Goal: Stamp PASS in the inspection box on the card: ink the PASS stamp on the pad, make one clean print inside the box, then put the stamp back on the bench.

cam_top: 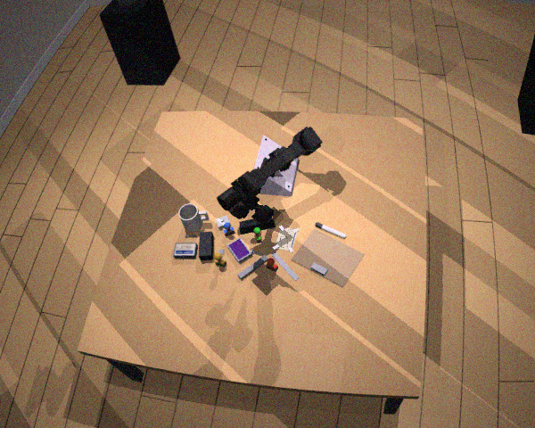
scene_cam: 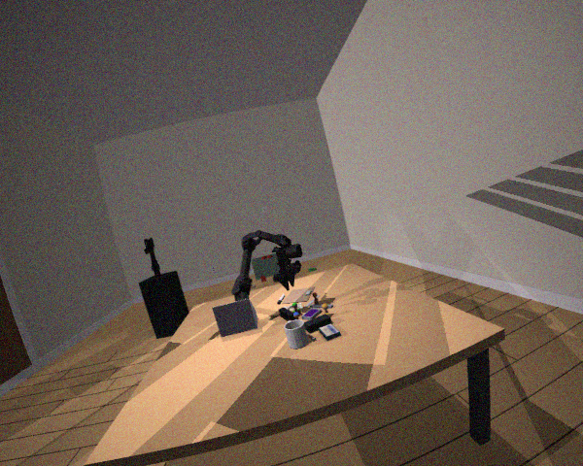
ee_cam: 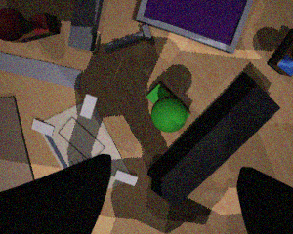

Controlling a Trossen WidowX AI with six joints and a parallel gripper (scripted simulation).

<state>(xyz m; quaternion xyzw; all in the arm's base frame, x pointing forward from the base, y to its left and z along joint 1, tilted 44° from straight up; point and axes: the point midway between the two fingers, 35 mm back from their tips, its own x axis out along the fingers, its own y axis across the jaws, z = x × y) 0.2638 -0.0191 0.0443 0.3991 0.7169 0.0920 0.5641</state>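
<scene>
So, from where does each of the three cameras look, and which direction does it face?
Top: high overhead, facing down on the wooden table; the whole black arm shows.
Exterior: off one table corner, facing across the room; arm and open pincer show above the clutter.
Wrist: on the arm, facing down; only two black fingers show.
Shared: green round-knobbed stamp and purple ink pad appear in top and wrist.

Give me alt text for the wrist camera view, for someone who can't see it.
Looking down from the open, empty gripper, a green-knobbed stamp stands on the wooden bench beside a long black block. A purple ink pad in a grey frame lies beyond it, with a red-knobbed stamp at upper left.
</scene>
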